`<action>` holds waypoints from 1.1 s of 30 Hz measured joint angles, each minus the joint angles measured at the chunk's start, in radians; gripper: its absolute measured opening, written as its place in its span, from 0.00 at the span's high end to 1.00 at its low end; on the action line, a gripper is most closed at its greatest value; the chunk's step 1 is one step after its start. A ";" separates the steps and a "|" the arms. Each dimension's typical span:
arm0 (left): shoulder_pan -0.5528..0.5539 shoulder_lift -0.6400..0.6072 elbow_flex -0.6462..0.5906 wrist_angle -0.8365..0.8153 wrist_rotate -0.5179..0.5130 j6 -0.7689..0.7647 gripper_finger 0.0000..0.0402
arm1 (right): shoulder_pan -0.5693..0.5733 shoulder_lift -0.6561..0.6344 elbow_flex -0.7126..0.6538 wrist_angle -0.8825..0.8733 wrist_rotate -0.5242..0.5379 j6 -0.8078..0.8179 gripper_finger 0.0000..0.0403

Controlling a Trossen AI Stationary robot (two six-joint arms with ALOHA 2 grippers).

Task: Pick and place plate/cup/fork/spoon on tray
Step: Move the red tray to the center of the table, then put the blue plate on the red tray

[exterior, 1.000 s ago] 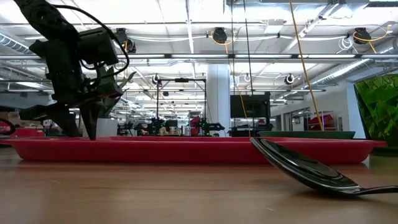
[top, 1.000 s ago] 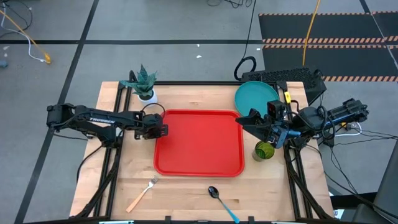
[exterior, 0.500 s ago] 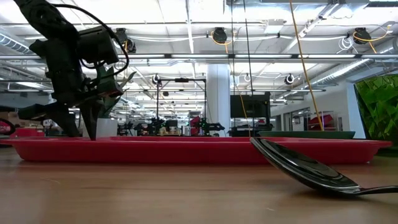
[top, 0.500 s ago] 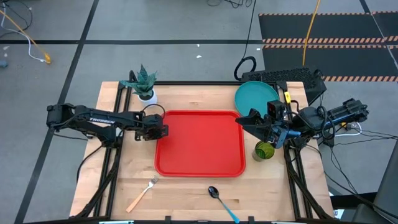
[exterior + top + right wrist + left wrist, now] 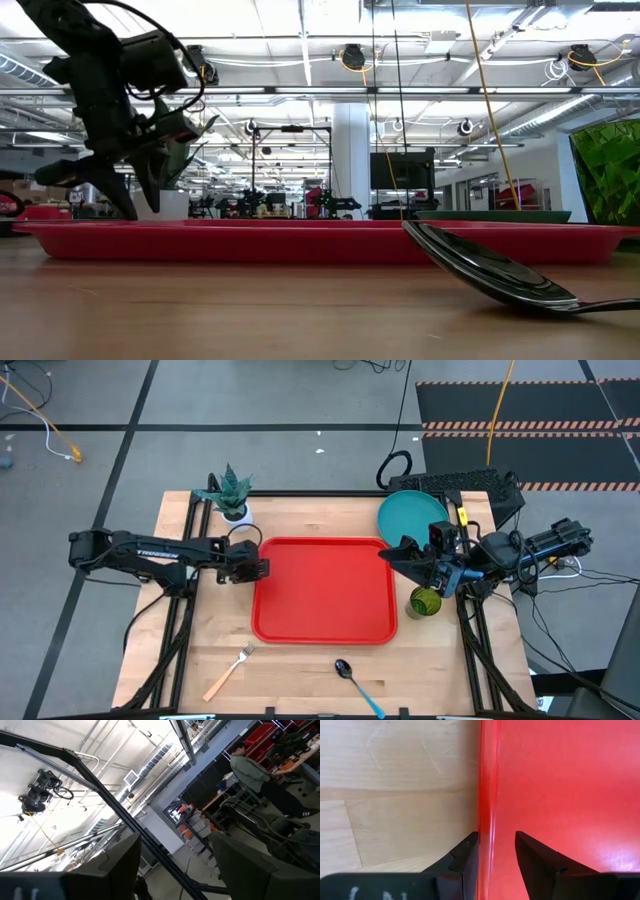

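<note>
Straddling the tray [image 5: 322, 590] rim at its 9 o'clock edge, left gripper [image 5: 494, 851] stays part open. Right gripper [image 5: 392, 554], spread and empty, sits nearest plate [image 5: 410, 516] at 12 o'clock and cup [image 5: 424, 602] at 5.

Two dark arms, black cables, tapered black fingers [image 5: 465, 862].

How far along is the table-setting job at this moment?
Done: nothing; the tray holds no items. In hand: the left gripper straddles the tray's left rim; the right gripper waits open between plate and cup. Left: plate, cup, fork and spoon.
</note>
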 joint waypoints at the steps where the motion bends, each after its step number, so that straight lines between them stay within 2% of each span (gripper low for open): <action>1: 0.000 -0.001 0.000 0.001 0.003 0.003 0.68 | 0.000 0.000 0.000 -0.002 0.000 0.000 0.41; 6: 0.000 -0.021 0.000 -0.032 0.049 0.041 0.68 | 0.000 0.000 0.000 -0.006 0.000 -0.001 0.41; 13: 0.008 -0.116 0.000 -0.272 0.052 0.106 0.68 | 0.000 0.000 0.000 -0.012 0.000 0.043 0.41; 19: 0.008 -0.279 0.033 -0.251 0.040 0.126 0.68 | -0.012 0.000 0.000 0.020 0.005 0.034 0.41; 22: 0.005 -0.348 0.125 -0.175 -0.002 0.275 0.68 | -0.023 0.002 0.000 0.088 0.058 -0.027 0.41; 25: -0.024 -0.374 0.289 -0.088 -0.099 0.481 0.68 | -0.048 0.001 0.000 0.136 0.167 -0.107 0.41; 27: -0.040 -0.372 0.417 -0.045 -0.173 0.625 0.68 | -0.084 0.000 0.000 0.109 0.232 -0.118 0.41; 30: -0.053 -0.348 0.599 0.039 -0.244 0.839 0.68 | -0.158 0.005 0.028 -0.058 0.265 -0.085 0.43; 33: -0.053 -0.319 0.739 0.073 -0.243 0.998 0.68 | -0.241 0.056 0.142 -0.297 0.200 -0.052 0.46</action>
